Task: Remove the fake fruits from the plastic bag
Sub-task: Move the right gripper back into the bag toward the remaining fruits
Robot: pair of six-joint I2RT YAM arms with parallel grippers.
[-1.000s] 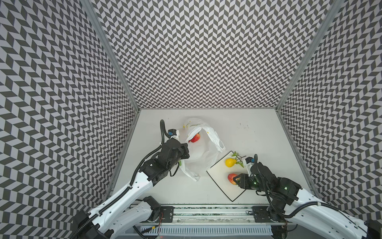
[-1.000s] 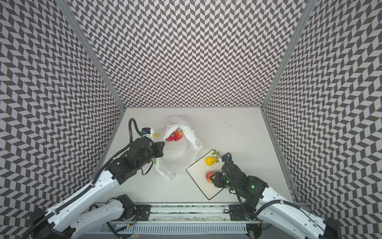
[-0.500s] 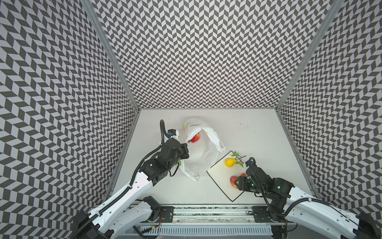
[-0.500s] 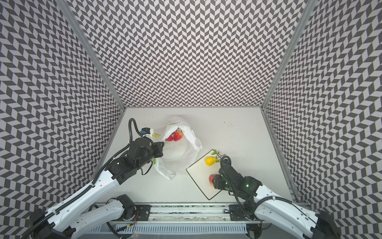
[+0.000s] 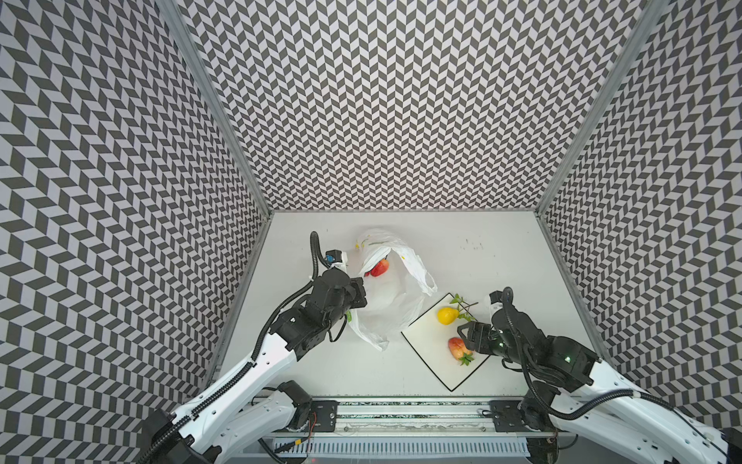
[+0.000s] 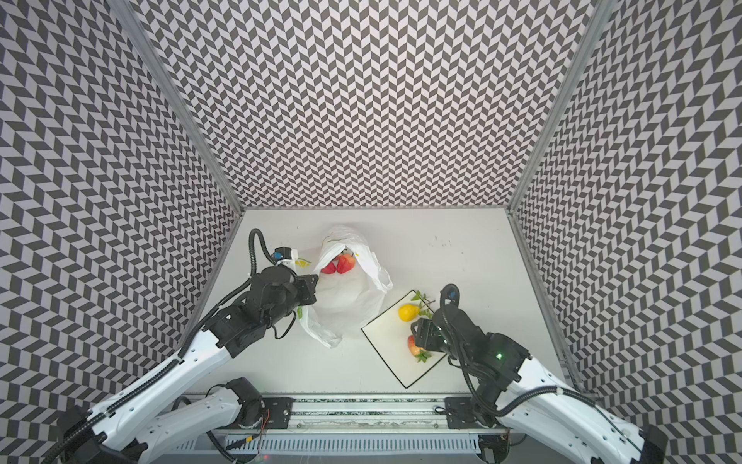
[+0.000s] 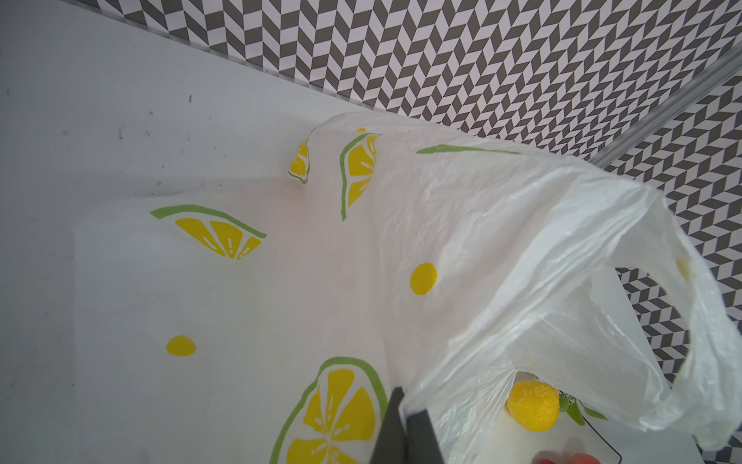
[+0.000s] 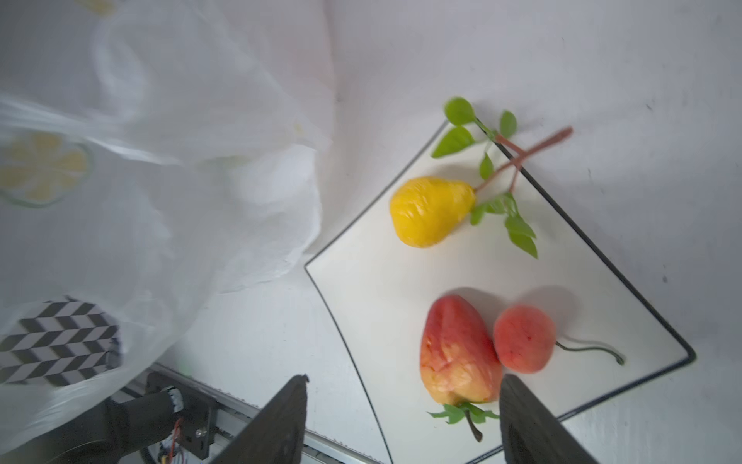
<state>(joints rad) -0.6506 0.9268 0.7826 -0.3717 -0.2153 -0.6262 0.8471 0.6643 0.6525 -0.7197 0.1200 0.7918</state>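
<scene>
Centre-left in both top views, the left gripper (image 5: pixel 358 290) pinches the plastic bag (image 5: pixel 385 309) at its rim, with two red fruits (image 6: pixel 340 265) inside. Lower right, the right gripper (image 8: pixel 403 381) stands wide over the plate (image 5: pixel 427 341). A red-yellow fruit (image 8: pixel 457 353) lies between its fingertips, and the yellow pear (image 5: pixel 446 315) is nearby.
</scene>
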